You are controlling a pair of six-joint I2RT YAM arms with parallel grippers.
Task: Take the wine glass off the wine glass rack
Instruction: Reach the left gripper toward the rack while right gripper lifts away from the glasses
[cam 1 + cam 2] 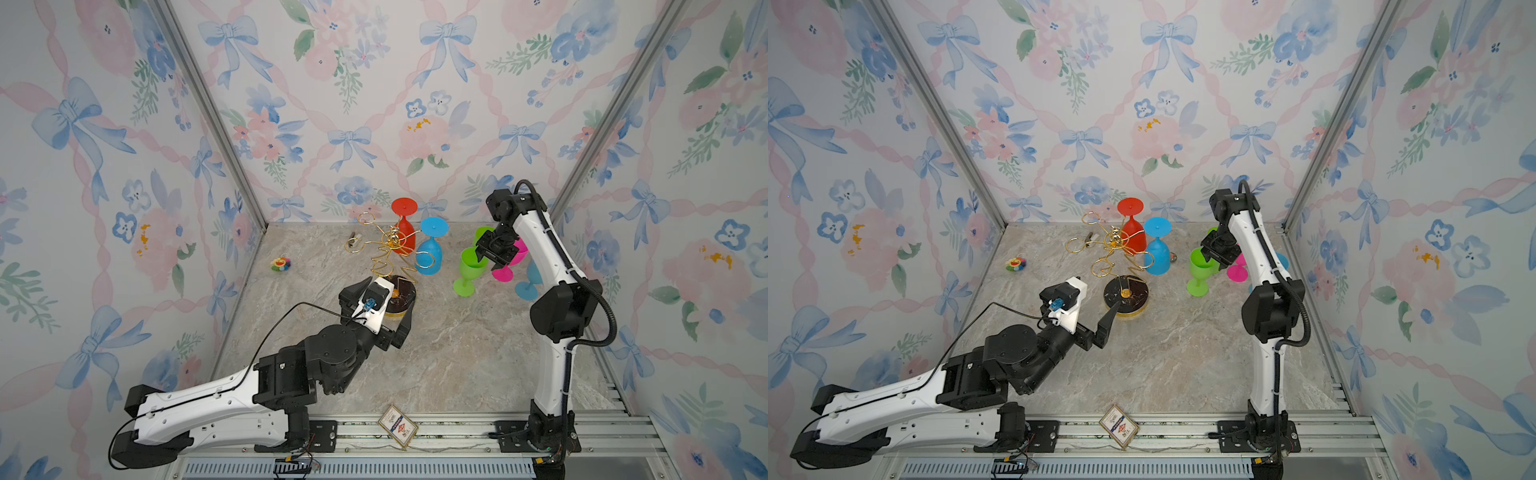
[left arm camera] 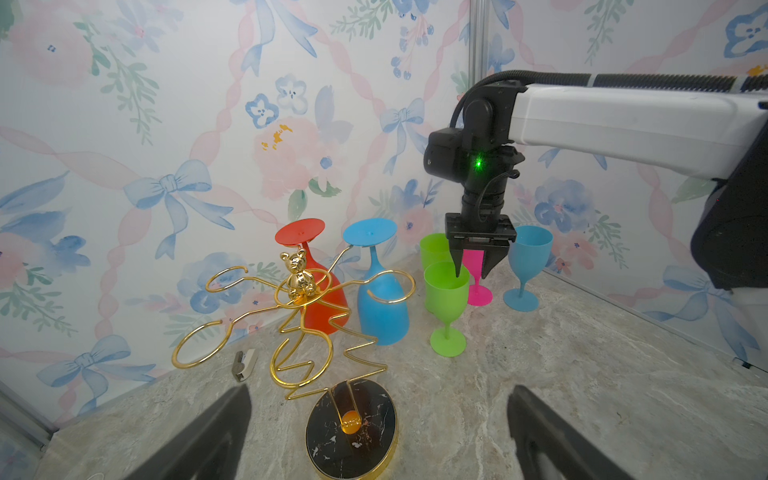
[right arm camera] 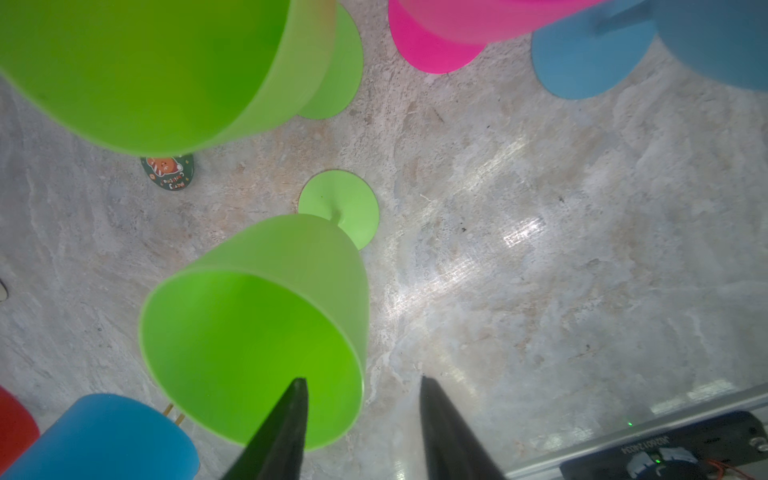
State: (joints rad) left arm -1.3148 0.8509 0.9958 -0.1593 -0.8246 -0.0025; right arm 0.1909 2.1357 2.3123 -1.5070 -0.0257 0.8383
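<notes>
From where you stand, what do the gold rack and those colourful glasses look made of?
The wine glass rack looks like bent metal wire, polished gold: it glints. Its base: black marble or imitation, white-veined. The green wine glass, like the others, seems opaque matte plastic.

You're looking at a robot test cell, probably in a lab: flowered wallpaper panels point(image 1: 374, 104) sit in aluminium posts point(image 1: 217, 124), and the marble-look tabletop point(image 1: 457, 353) ends on the near side at a slotted rail point(image 1: 457, 432) with both arm bases point(image 1: 536, 434) bolted on.

Rack base point(image 2: 365, 453) below and beyond wide-apart L pincer point(image 2: 380, 390) tips, prob. not touching.
</notes>
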